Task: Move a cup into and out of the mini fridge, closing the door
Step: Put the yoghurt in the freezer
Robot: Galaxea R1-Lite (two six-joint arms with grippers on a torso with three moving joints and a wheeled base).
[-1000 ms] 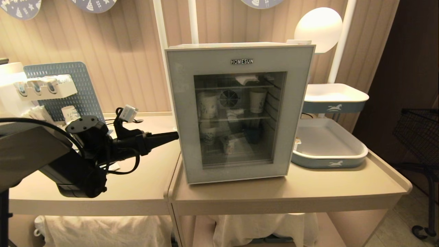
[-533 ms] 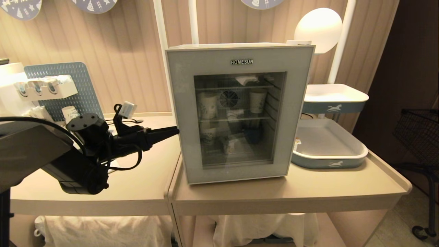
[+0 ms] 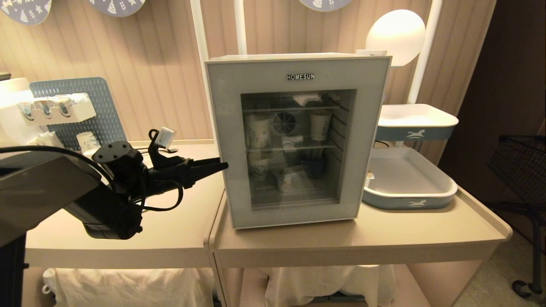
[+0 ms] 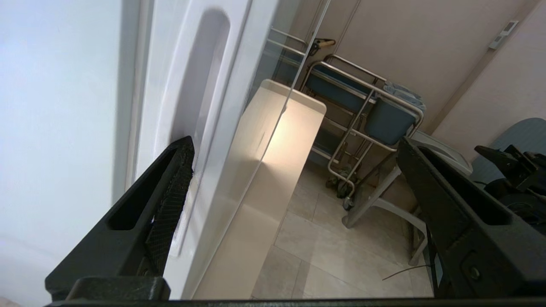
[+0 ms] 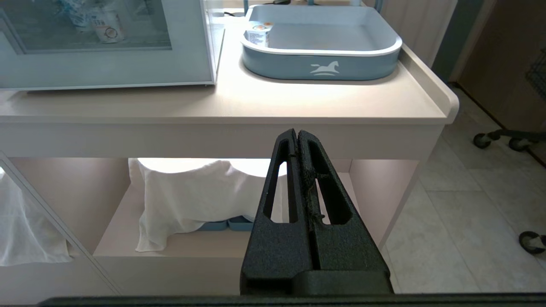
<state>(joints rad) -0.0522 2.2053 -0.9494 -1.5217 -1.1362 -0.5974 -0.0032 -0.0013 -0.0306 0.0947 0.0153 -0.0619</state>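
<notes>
The right pincer (image 5: 297,140) hangs pressed shut and empty in front of the table (image 3: 426,232), below its front edge. The left pincer (image 3: 219,164) sits level beside the mini fridge (image 3: 298,140), at the fridge's left edge about halfway up, spread wide with nothing in it. In the left wrist view one fingertip (image 4: 181,157) rests against the recessed groove in the side of the door (image 4: 204,106), while the other finger stands well out in front of the door's face.

The door (image 3: 294,72) is flush against the fridge body, so the step in hand looks like opening it. To do that well, the inner finger should seat fully in the groove before any pull, and the pull should follow the door's arc about the far, right-hand edge, where the hinge presumably sits, instead of tugging straight out, which could drag the light fridge across the table.

The cup (image 5: 259,34) stands to the right of the fridge, in the near corner of the blue tray (image 5: 324,59) closest to the fridge, lid on and upright. Taller paper cups (image 3: 320,125) sit behind the glass on the fridge's shelves
</notes>
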